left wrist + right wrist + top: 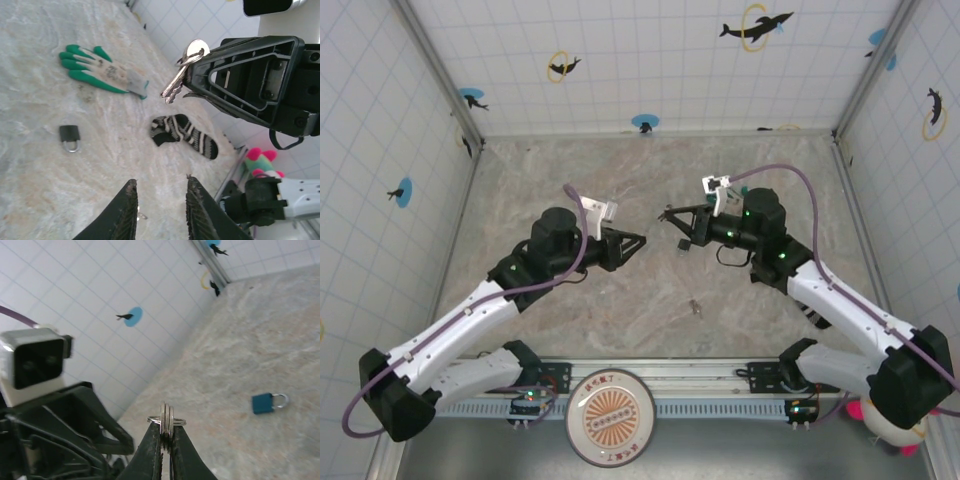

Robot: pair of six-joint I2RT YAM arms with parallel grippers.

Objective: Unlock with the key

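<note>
We are partway through the job. Our right pincer (166, 436) is shut tight on the key (181, 70), which hangs on a small ring with at least one more key. The key is up in the air over the middle of the tabletop (40, 190), and its thin end sticks out past the pincer tips. So picking up the key is done.

Our left pincer (161, 200) has its two fingers apart, with nothing between them. It faces the right pincer from close by.

No lock is open yet. A dark padlock (70, 136) lies flat on the tabletop, and a blue padlock (264, 403) lies flat on it too. No pincer touches either one. We cannot tell which lock the key fits. We think what is left is to hold a lock steady, push the key into its hole and turn it.

There is good room to move. The tiled walls (650, 60) stand on three sides, well away from both pincers. A green and white glove (102, 70) and a striped sock (185, 136) lie near the dark padlock but do not touch it. The two pincers are close to each other, so we think they could bump.
</note>
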